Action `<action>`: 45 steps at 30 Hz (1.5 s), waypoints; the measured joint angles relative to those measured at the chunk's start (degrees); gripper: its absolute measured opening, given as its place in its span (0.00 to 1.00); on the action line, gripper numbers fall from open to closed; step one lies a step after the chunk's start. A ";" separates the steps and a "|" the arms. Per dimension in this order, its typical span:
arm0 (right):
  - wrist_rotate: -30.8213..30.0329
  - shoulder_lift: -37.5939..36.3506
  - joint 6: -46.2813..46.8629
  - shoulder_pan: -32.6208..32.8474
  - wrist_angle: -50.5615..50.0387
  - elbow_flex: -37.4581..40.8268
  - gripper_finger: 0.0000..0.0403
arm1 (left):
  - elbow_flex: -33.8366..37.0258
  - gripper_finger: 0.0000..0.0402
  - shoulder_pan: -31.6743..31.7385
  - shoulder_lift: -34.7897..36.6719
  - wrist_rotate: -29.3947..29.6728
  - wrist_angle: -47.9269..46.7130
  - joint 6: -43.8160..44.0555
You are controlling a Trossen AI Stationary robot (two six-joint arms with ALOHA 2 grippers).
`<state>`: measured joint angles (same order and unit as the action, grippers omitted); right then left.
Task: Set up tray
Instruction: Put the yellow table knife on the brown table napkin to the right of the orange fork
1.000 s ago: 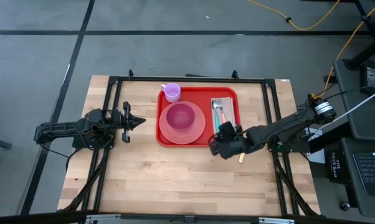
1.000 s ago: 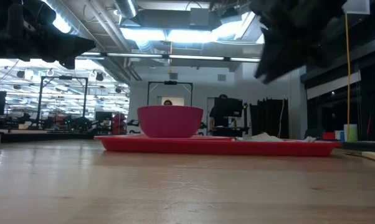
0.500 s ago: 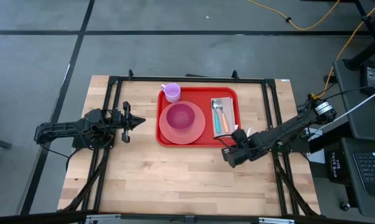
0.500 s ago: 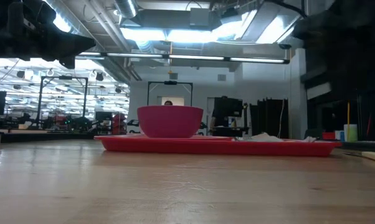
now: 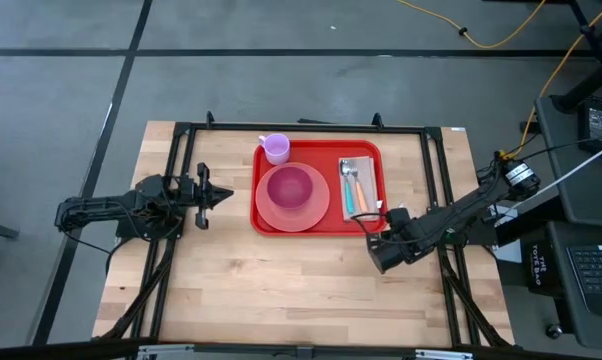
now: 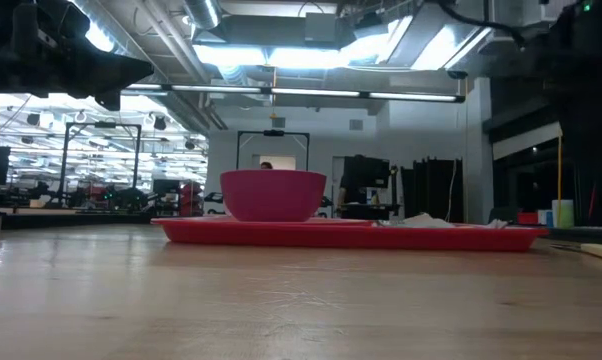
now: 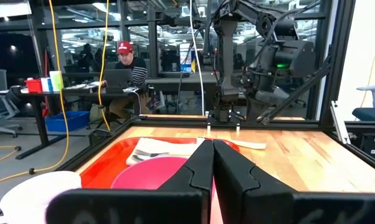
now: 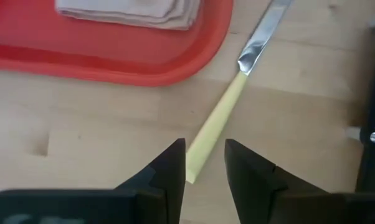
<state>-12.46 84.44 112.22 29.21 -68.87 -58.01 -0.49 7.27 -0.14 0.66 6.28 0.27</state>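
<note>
The right hand [image 5: 380, 262] has drawn back off the tray [image 5: 317, 225] over bare wood, fingers parted, empty.

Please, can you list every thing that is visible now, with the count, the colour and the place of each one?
tray: 1, red, far middle of the table
plate: 1, pink, on the tray's left part
bowl: 1, dark pink, on the plate
cup: 1, light purple, at the tray's far left corner
napkin: 1, grey-white, on the tray's right part
utensils: at least 2, teal and orange handles, on the napkin
knife: 1, yellow handle, on the table beside the tray's near right corner
table: 1, light wood
person: 1, red cap, at a desk beyond the table
left claw: shut, left of the tray
right claw: open, above the knife
</note>
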 joint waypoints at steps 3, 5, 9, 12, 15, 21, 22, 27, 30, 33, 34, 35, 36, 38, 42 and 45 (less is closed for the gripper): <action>0.08 0.03 2.68 0.02 0.50 1.91 0.29 | 0.00 0.01 0.01 0.00 -0.01 0.00 0.00; 0.10 0.03 4.49 0.02 1.74 3.73 0.29 | 0.00 0.01 0.00 0.00 -0.02 0.00 0.00; 0.08 0.03 4.77 0.00 6.28 6.70 0.29 | 0.00 0.01 0.01 0.00 -0.02 0.00 0.00; 0.10 0.03 4.85 -0.13 9.28 8.83 0.29 | 0.00 0.01 0.00 0.00 -0.02 0.00 0.00; 0.10 0.03 7.64 -0.13 9.89 10.92 0.29 | 0.00 0.01 0.00 0.00 -0.02 0.00 0.00; 0.10 0.03 10.68 -0.13 12.92 15.21 0.29 | 0.00 0.01 0.00 0.00 -0.02 0.00 0.00; 0.08 0.03 10.63 -0.13 14.15 15.69 0.29 | 0.00 0.01 0.00 0.00 -0.02 0.03 0.00; -1.71 0.05 10.68 -0.13 17.84 17.63 0.29 | 0.00 0.01 0.00 0.00 -0.02 0.00 0.00; -2.92 0.05 11.54 -0.15 18.37 18.33 0.29 | 0.00 0.01 0.00 0.00 -0.02 0.02 0.00; -2.92 0.05 12.18 -0.15 18.30 18.81 0.29 | 0.00 0.01 0.01 0.00 -0.02 0.01 0.00; -2.92 0.05 12.20 -0.15 18.36 18.87 0.29 | 0.00 0.01 0.00 0.00 -0.02 0.01 0.00; -2.92 0.05 12.22 -0.16 18.38 18.93 0.29 | 0.00 0.01 0.02 0.00 -0.02 0.01 0.00; -2.92 0.05 12.22 -0.17 18.33 18.94 0.29 | 0.00 0.01 0.02 0.00 -0.02 0.03 0.00; -2.92 0.05 12.25 -0.17 18.37 18.94 0.29 | 0.00 0.01 0.00 0.00 -0.02 0.01 -0.06; -2.92 0.27 12.27 -0.17 18.37 18.94 0.29 | 0.00 0.01 0.02 0.00 -0.02 0.02 -1.93; -2.94 0.86 12.27 -0.17 18.39 18.94 0.29 | 0.00 0.01 0.00 0.00 -0.02 0.00 -1.97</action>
<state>-15.40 85.29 124.49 29.04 -50.47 -39.07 -0.49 7.27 -0.14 0.64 6.29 -1.70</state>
